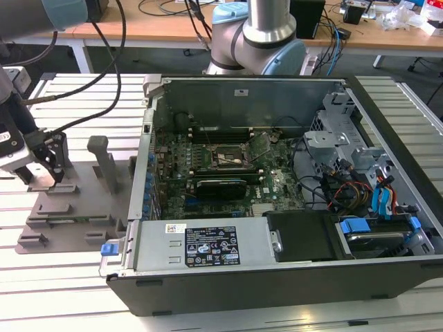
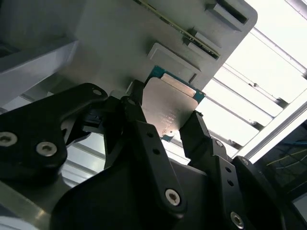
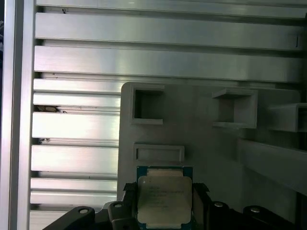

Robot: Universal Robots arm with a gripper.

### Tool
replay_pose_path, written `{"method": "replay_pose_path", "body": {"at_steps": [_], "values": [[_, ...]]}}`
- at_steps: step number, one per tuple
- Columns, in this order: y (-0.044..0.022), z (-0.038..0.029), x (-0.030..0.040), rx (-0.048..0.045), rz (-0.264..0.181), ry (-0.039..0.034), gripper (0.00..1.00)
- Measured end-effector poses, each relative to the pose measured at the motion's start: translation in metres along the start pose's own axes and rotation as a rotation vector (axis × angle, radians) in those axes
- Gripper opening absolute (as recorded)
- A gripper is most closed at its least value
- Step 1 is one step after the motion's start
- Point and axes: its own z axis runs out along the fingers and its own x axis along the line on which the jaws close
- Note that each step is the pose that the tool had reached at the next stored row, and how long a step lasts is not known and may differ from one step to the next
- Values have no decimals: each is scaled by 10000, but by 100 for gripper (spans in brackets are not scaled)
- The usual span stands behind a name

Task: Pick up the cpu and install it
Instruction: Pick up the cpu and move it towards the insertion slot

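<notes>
Clamping the cpu (image 3: 164, 203) sidewise, gripper (image 3: 164, 191)

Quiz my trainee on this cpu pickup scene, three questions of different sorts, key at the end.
1. True or false: the cpu lies outside the computer case.
2. Multiple choice: the hand is at
A. the gray tray
B. the power supply
C. the drive cage
3. Short answer: in both wrist views, what sits between the hand's fingers?

Key: 1 true; 2 A; 3 the cpu, with a finger against each of two opposite edges.
</notes>
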Motion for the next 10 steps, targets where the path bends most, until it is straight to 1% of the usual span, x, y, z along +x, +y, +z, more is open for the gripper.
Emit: {"method": "replay_pose_path", "body": {"at_steps": [4, 10], "values": [[-1, -87, -2, 0, 0, 0, 55], [-1, -153, -4, 0, 0, 1, 55]]}}
